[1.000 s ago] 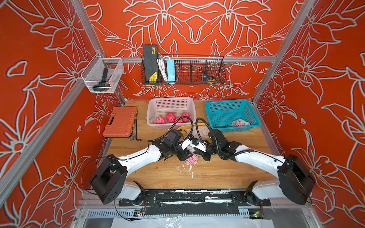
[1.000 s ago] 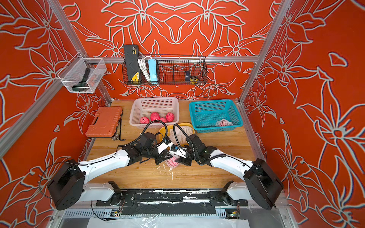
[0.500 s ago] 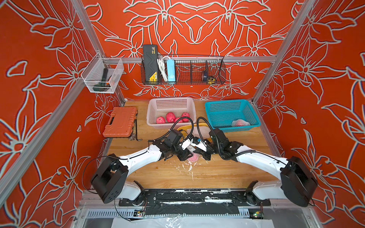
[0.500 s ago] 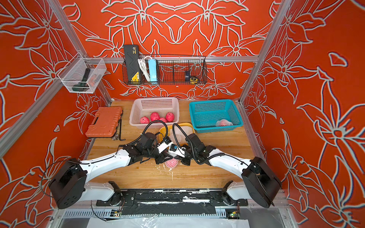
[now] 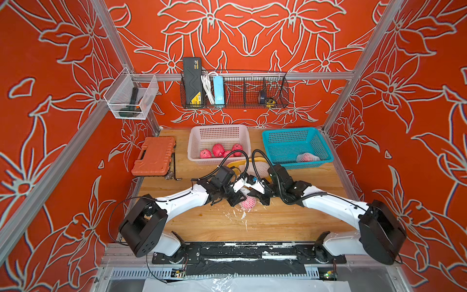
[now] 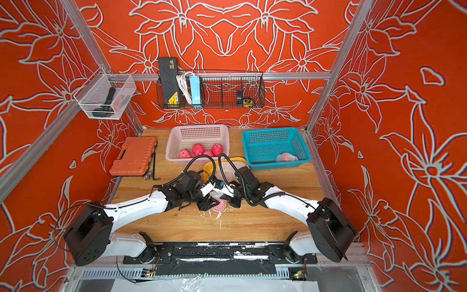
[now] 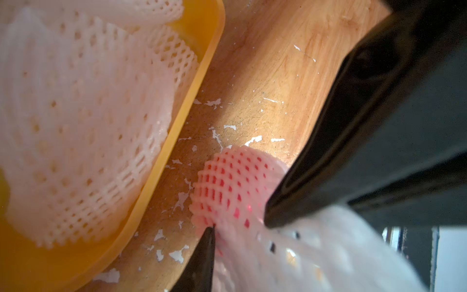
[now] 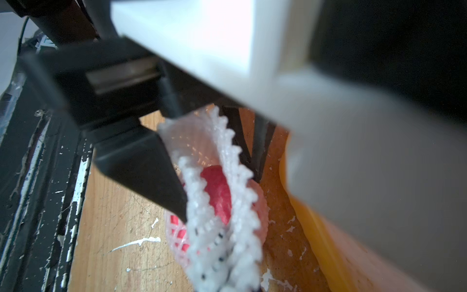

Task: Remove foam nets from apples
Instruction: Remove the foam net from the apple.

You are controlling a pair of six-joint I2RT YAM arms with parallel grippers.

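A wooden worktop (image 5: 278, 222) carried everything. At the middle of its back edge sat a pale pink perforated plastic basket (image 5: 194, 141), and in the back right corner a teal perforated plastic basket (image 5: 326, 149). Just in front of them, between the two, lay a yellow plastic tray (image 7: 177, 141) heaped with empty white foam mesh sleeves (image 7: 88, 113). Both arms met near the middle of the worktop, just in front of the tray. The left gripper (image 7: 238, 225) had its jaws partly apart, one tip on each side of a small round pinkish-red apple (image 8: 217, 192) and touching its mesh; no firm clamp could be made out. The right gripper (image 5: 263, 199) was closed, pinching the bunched end of that fruit's white foam net (image 8: 242, 177), whose mouth gaped to show red skin while most of the fruit remained covered. Four pinkish-red apples (image 5: 218, 149) lay in the pale basket and appeared bare, though small in view. One wrapped apple (image 5: 307, 158) lay in the teal basket. Small white foam flakes (image 7: 252, 139) dotted the wood near the grippers. Judged from this, four fruits were finished, a fifth was partly freed, and a sixth had not been started.
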